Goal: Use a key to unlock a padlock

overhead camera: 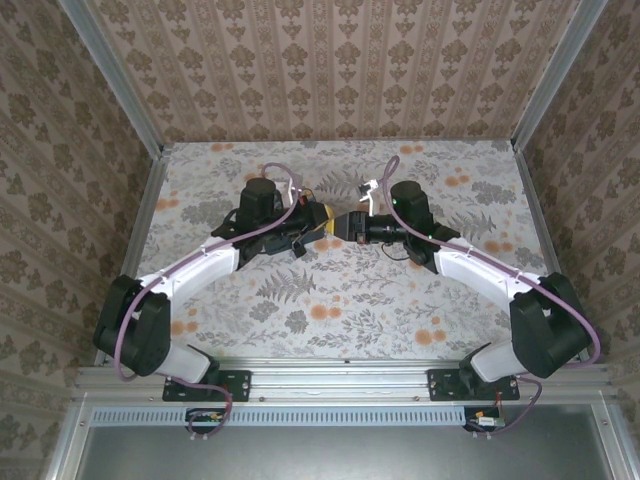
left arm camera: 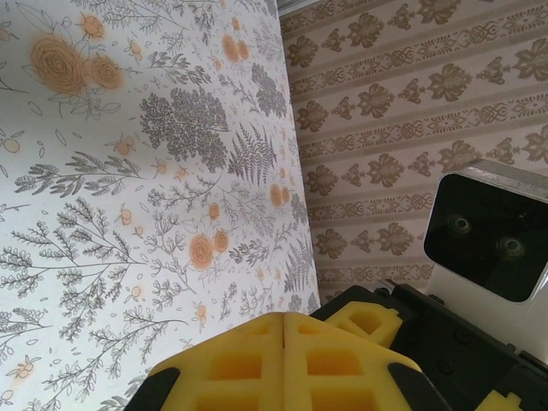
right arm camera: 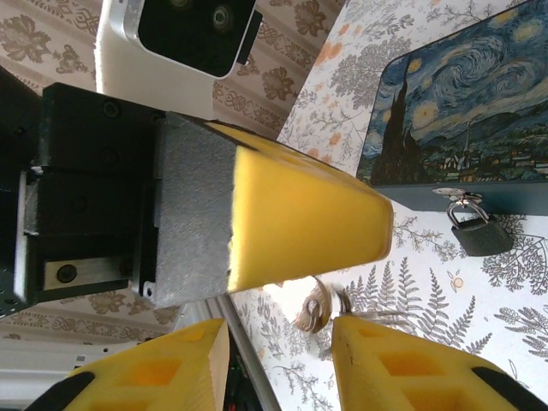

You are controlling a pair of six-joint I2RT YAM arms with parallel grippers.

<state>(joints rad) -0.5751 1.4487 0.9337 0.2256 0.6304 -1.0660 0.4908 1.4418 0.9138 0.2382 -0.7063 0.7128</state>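
- Top external view: the two arms reach inward from the bottom corners and meet at the middle of the frame. The left gripper [overhead camera: 318,222] and right gripper [overhead camera: 352,226] are tip to tip above the floral table [overhead camera: 330,300]. The padlock cannot be made out here.
- Left wrist view: the left gripper [left arm camera: 283,342] sits at the bottom centre, its yellow fingers pressed flat together. Whether anything is pinched between them I cannot tell.
- Right wrist view: the padlock [right arm camera: 479,233], small and dark grey with a silver shackle, hangs at mid-right from the edge of a starry-night box [right arm camera: 462,103].
- The left gripper [right arm camera: 342,223] crosses the centre side-on.
- The right gripper [right arm camera: 278,330] stands at the bottom with its jaws parted, gripping nothing. A blurred silvery piece [right arm camera: 315,305] lies in the gap.
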